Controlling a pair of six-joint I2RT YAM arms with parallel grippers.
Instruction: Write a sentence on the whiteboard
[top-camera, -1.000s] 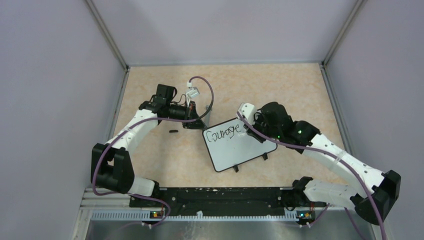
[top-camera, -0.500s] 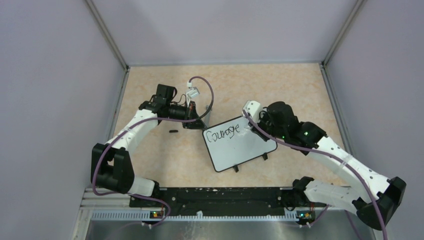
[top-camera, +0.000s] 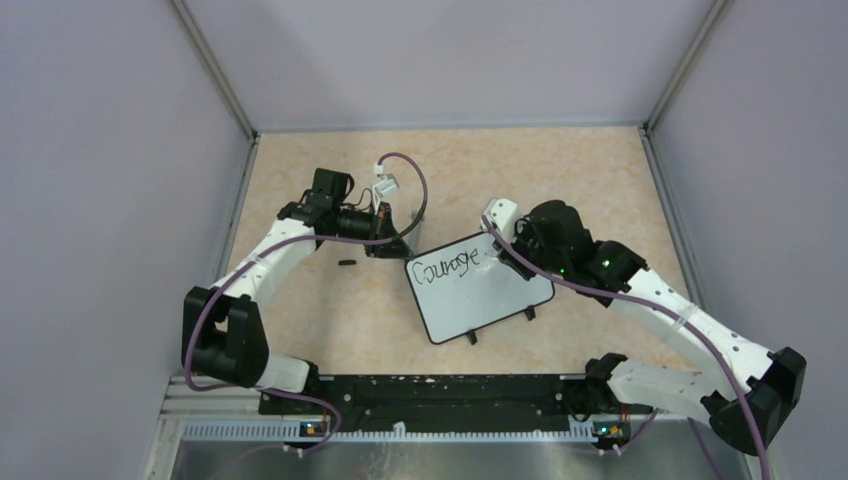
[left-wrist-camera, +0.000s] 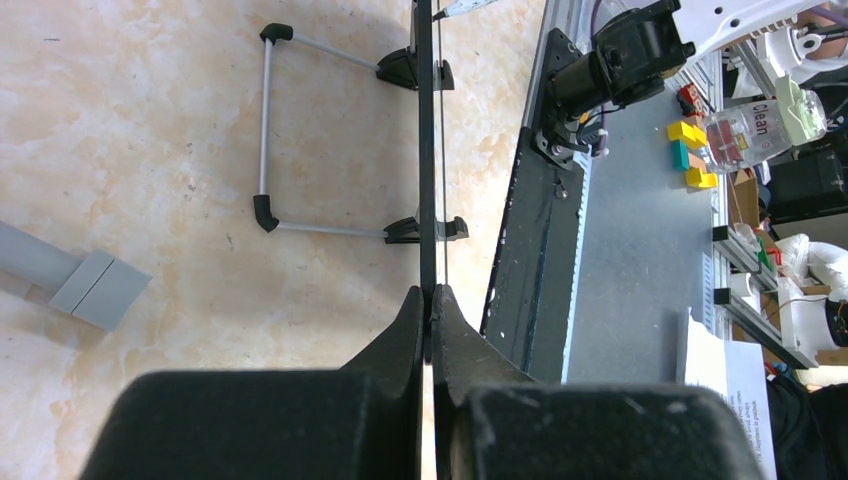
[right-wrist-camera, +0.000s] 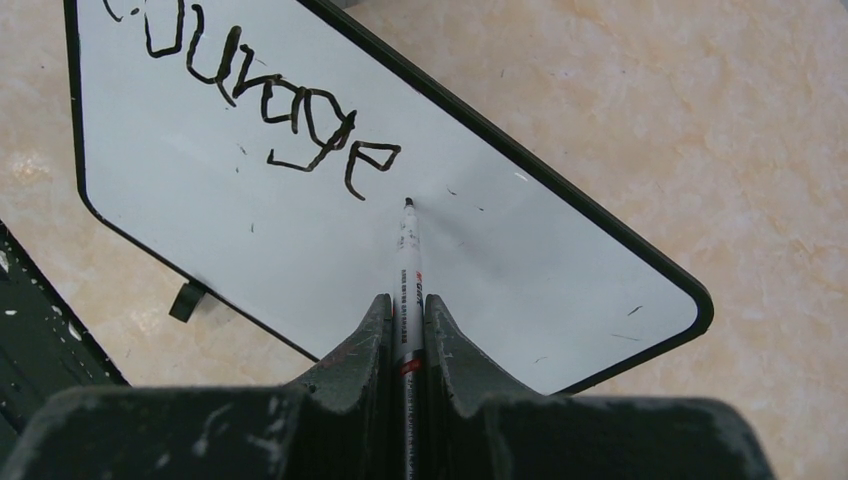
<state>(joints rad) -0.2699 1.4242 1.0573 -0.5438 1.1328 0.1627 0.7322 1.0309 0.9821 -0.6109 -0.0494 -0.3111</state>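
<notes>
Board (top-camera: 480, 288) at centre of top view, askew on table (top-camera: 330, 310); "Courage" (right-wrist-camera: 262, 107) along its upper left. Left arm (top-camera: 280, 250) bent up from lower left, wrist at upper centre, jaws clamped on board's rim at upper left corner. Right arm (top-camera: 690, 325) slants up-left from lower right, jaws clamped on marker (right-wrist-camera: 408, 260), tip at board just right of last letter.

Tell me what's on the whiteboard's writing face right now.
One black handwritten word, Courage, with a few stray specks. The marker in the right gripper points just past its last letter. The rest of the whiteboard shows blank; that gripper hides a strip.
</notes>
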